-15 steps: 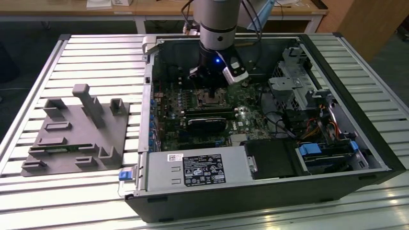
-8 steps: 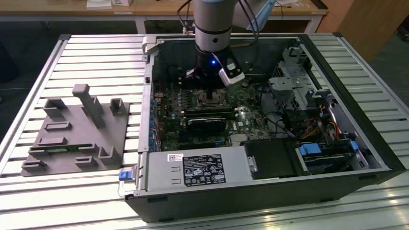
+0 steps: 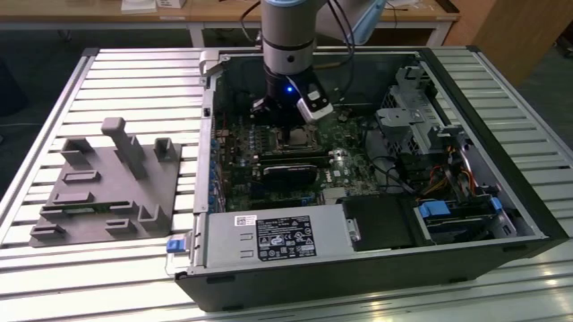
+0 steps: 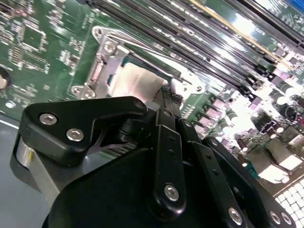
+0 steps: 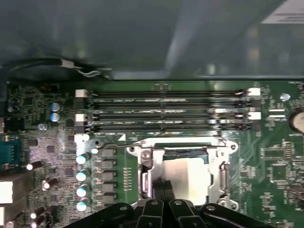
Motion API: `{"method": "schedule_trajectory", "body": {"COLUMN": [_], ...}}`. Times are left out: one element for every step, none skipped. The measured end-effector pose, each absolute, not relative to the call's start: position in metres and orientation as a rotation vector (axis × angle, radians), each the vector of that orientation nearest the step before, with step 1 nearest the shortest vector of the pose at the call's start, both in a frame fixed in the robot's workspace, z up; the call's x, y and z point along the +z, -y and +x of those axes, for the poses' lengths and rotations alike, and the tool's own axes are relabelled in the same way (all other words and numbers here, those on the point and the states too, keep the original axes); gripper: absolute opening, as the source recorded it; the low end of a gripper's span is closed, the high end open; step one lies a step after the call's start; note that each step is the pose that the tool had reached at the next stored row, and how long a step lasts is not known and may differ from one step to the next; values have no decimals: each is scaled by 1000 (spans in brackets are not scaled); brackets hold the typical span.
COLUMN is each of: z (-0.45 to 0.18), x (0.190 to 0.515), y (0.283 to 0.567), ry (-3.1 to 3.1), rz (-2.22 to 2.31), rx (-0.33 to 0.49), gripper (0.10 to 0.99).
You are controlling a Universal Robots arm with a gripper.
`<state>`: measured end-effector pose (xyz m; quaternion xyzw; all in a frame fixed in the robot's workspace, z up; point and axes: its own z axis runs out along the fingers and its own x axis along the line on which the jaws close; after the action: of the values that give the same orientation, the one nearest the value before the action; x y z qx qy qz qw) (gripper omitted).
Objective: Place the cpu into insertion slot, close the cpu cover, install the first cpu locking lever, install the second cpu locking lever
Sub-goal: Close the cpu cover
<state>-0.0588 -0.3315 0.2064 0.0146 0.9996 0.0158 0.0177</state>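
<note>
The cpu lies in the insertion slot, its pale silver face showing through the square cut-out of the cpu cover. The cover lies flat over it as a silver frame. A thin wire locking lever runs along one side of the socket, and another lever slants past the frame. My gripper hangs just above the socket in the open computer case, its black fingers held together at the edge of the cpu. Nothing shows between them. In the exterior view the gripper is low over the board.
Long black memory slots run beside the socket, and a row of capacitors stands close by. A silver labelled box fills the case's near end. Drive bays and cables crowd the exterior view's right. A grey fixture block sits on the slatted table.
</note>
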Motion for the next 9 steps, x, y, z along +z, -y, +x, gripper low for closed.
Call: {"method": "schedule_trajectory", "body": {"z": [-60,-62,-63,-64,-64,-65,-65,-65,-65], "x": [206,205,205,204,204,203,203,202,202], "y": [332,332,331,331,331,331,332,332,332], "ry": [-3105,-3105,-3105,-3105,-3105,-3105,-3105,-3105,-3105], "rz": [44,43,41,39,37,35,33,32,31], "rx": [49,49,50,50,50,50,50,50,49], "gripper": [106,106,106,106,106,106,106,106,106]}}
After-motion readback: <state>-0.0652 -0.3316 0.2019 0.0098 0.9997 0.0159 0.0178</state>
